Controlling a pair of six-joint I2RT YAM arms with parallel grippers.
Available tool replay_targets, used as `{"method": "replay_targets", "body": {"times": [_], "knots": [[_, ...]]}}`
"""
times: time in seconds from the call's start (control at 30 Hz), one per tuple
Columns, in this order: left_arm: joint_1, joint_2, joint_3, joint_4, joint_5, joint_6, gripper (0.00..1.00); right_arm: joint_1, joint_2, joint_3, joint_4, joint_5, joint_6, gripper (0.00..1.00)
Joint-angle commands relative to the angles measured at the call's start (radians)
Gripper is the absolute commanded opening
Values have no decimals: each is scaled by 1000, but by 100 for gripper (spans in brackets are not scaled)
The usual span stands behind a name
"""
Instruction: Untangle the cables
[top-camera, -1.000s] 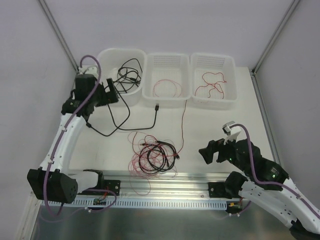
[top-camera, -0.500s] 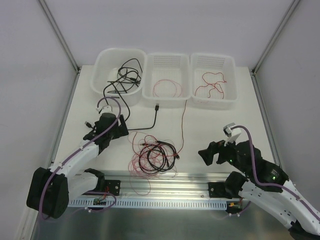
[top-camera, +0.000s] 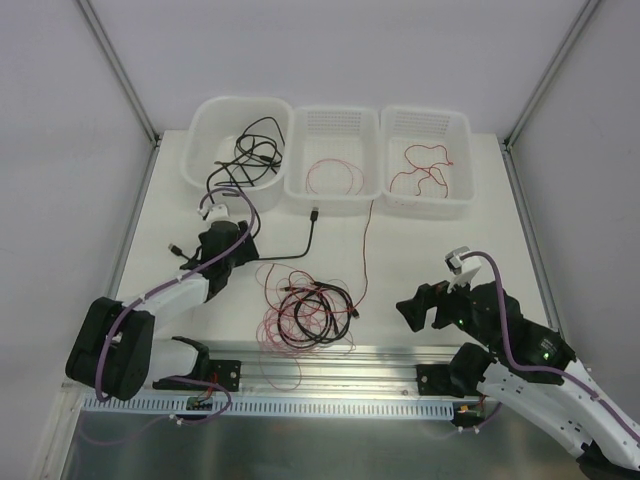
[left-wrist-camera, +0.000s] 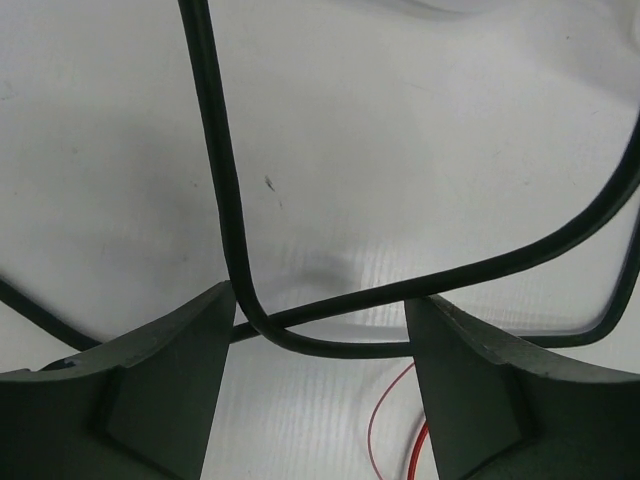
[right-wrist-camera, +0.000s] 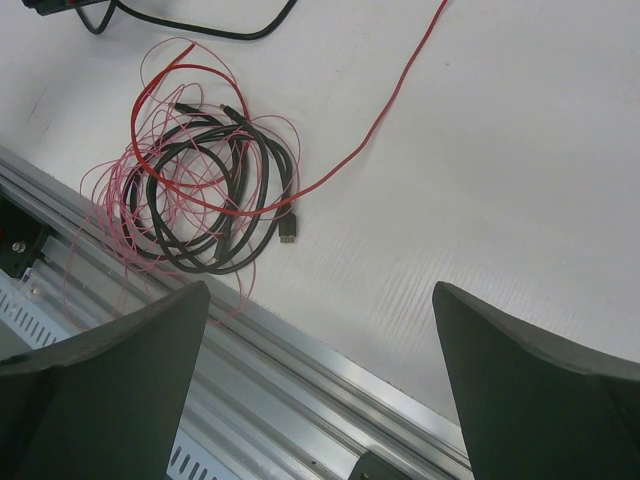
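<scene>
Black, red and thin pink cables (top-camera: 305, 312) lie in a messy heap on the near bench (top-camera: 430, 245). Nearby the right fingers (top-camera: 422, 310) gape wide, holding nothing. Further on, the left fingers (left-wrist-camera: 320, 320) are spread too (a black cable (left-wrist-camera: 222, 200) lies loose between them). White tubs (top-camera: 335, 205) at the back hold more.

A loose tangle (top-camera: 308, 310) lies on the table (top-camera: 440, 250) near its front edge: coiled black cable (right-wrist-camera: 215, 215) with small plugs, wound through with red wire and finer pinkish loops that spread wider around it. A long red strand (top-camera: 366, 250) runs from the tangle up to the middle bin (top-camera: 335, 203). More black cables (top-camera: 255, 150) lie heaped in the left bin (top-camera: 196, 150); one trailing cable (top-camera: 305, 245) loops over the table, crosses itself, and ends in a plug just before the middle bin. A thin red coil (top-camera: 335, 178) lies in the middle bin, and a crumpled red wire (top-camera: 425, 165) in the right bin (top-camera: 430, 207).
</scene>
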Motion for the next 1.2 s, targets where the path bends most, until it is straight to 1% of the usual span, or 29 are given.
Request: {"method": "replay_targets", "body": {"times": [0.0,0.1,0.13,0.2,0.23,0.3,0.33,0.37,0.5,0.63,0.67,0.73,0.77,0.8,0.83,0.9,0.93,1.0,1.03,1.1,1.13,1.17], "knots": [[-8,46,-2,59,-19,-4,68,5,6,0,16,0,14,100],[-9,75,0,59,-19,-28,55,3,7,2,13,0,14,100],[-9,81,0,61,-16,-31,42,3,9,5,7,-2,12,100],[-11,84,5,59,-16,-33,29,3,16,8,1,-2,12,100],[-11,80,5,59,-14,-31,17,5,16,13,-2,0,11,100],[-11,60,9,58,-14,-21,11,5,18,16,-4,-2,9,100],[-11,52,11,56,-14,-15,4,3,18,17,-2,0,8,100],[-11,40,17,52,-20,-2,1,5,18,16,-2,0,9,100],[-9,15,32,36,-31,28,0,3,24,16,5,-5,8,100],[-11,-72,72,-26,-11,47,0,5,27,26,-5,-2,3,100],[-11,-122,107,-57,-11,48,0,3,25,31,-8,3,2,100],[-11,-178,168,-172,-19,70,0,5,24,34,-15,6,-3,100],[-11,-189,243,-207,-23,77,0,3,22,36,-15,11,-3,100],[-11,-197,283,-273,-26,88,0,5,21,37,-13,12,-4,100],[-11,-206,354,-290,-25,114,0,5,22,37,-10,12,-4,100],[-9,-204,420,-326,-28,140,0,3,27,39,-2,9,-4,100],[-8,-189,492,-333,-23,169,0,3,29,39,1,8,-4,100],[-5,-158,575,-364,-20,199,0,5,38,43,1,0,-4,100],[-3,-120,662,-391,-13,226,0,3,41,45,-2,-3,-4,100],[3,-76,757,-431,-5,246,0,5,42,49,-13,-2,-4,100],[11,-30,856,-453,1,266,0,3,41,53,-18,0,-4,100],[15,-7,908,-488,16,272,0,3,39,54,-22,9,-6,100]]}}
